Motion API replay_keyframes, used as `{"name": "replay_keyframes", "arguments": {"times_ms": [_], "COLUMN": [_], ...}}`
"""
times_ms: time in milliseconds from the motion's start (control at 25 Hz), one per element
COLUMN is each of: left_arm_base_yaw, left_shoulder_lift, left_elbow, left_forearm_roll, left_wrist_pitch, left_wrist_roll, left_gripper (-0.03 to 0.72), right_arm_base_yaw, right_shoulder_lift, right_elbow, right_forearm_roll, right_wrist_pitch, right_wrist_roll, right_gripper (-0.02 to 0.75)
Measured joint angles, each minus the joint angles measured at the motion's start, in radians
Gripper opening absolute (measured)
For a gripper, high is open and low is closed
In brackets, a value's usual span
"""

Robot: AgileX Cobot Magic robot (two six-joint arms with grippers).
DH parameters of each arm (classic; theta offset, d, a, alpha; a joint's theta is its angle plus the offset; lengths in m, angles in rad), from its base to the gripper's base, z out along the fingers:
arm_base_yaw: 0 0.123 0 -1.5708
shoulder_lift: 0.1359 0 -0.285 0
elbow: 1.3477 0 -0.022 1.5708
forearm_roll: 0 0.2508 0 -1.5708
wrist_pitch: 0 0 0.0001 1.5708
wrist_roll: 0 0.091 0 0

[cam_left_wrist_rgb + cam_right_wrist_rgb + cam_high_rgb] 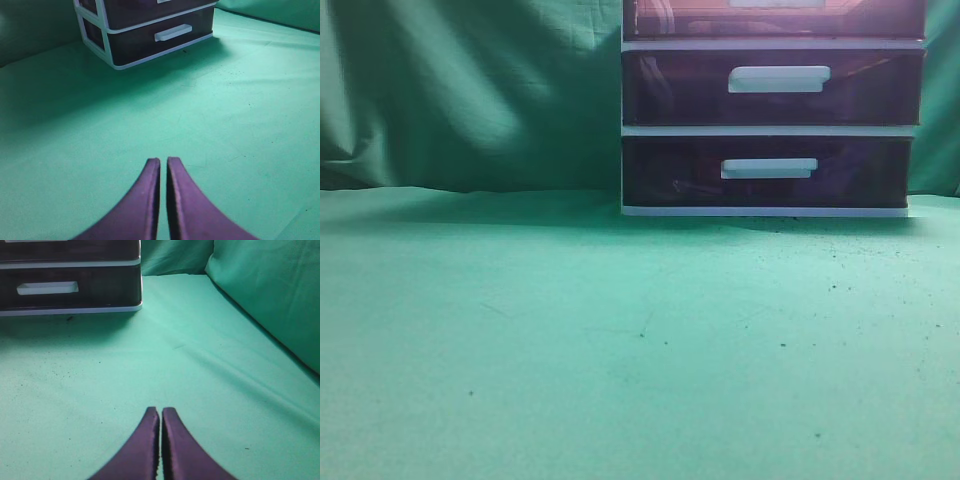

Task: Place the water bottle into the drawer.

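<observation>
A white-framed unit of dark purple translucent drawers stands at the back right of the green cloth. The uppermost drawer [700, 18] shows only as a strip at the top edge of the exterior view, pushed in, its white handle cut off. No water bottle shows in any view. My left gripper [163, 161] is shut and empty over bare cloth, well in front of the unit. My right gripper [160, 410] is shut and empty, also over bare cloth. Neither arm shows in the exterior view.
The middle drawer [670, 88] and bottom drawer [670, 172] are closed, each with a white bar handle. The unit's lower drawers also show in the left wrist view [135, 40] and right wrist view [100, 287]. Green cloth [470, 90] hangs behind and at the right side.
</observation>
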Motion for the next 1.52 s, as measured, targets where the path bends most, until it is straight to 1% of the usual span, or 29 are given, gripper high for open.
{"name": "replay_keyframes", "arguments": {"times_ms": [480, 520, 600, 720, 840, 920, 1000, 1120, 1200, 1280, 1520], "left_arm_base_yaw": [0.0, 0.013, 0.073, 0.238, 0.397, 0.479, 0.546, 0.595, 0.599, 0.599, 0.6], "left_shoulder_lift": [-0.006, -0.016, -0.047, -0.102, -0.115, -0.116, -0.116, -0.116, -0.116, -0.116, -0.116], "left_elbow": [0.0, 0.0, 0.0, 0.04, 0.123, 0.185, 0.233, 0.299, 0.326, 0.326, 0.326], "left_forearm_roll": [0.0, 0.002, 0.017, 0.031, 0.031, 0.031, 0.031, 0.009, -0.01, -0.029, -0.031], "left_wrist_pitch": [0.004, 0.006, 0.013, -0.009, -0.092, -0.147, -0.173, -0.188, -0.199, -0.201, -0.2], "left_wrist_roll": [0.0, 0.0, 0.0, 0.0, 0.0, 0.0, 0.0, 0.0, 0.0, 0.0, 0.008], "left_gripper": [0.0, 0.0, 0.0, 0.0, 0.0, 0.0, 0.0, 0.0, 0.0, 0.0, 0.0], "right_arm_base_yaw": [0.0, 0.0, 0.0, 0.0, 0.0, 0.0, 0.0, 0.0, 0.0, 0.0, 0.0], "right_shoulder_lift": [0.0, 0.0, 0.0, 0.0, 0.0, 0.0, 0.0, 0.0, 0.0, 0.0, 0.0], "right_elbow": [0.002, 0.002, 0.002, 0.002, 0.002, 0.002, 0.002, 0.002, 0.002, 0.002, 0.002], "right_forearm_roll": [0.0, 0.0, 0.0, 0.0, 0.0, 0.0, 0.0, 0.0, 0.0, 0.0, 0.0], "right_wrist_pitch": [0.0, 0.0, 0.001, 0.001, 0.001, 0.001, 0.001, 0.001, 0.001, 0.001, 0.002], "right_wrist_roll": [0.0, 0.0, 0.0, 0.0, 0.0, 0.0, -0.002, -0.002, -0.002, -0.002, -0.002], "right_gripper": [0.0, 0.0, 0.0, 0.0, 0.0, 0.0, 0.0, 0.0, 0.0, 0.0, 0.0]}}
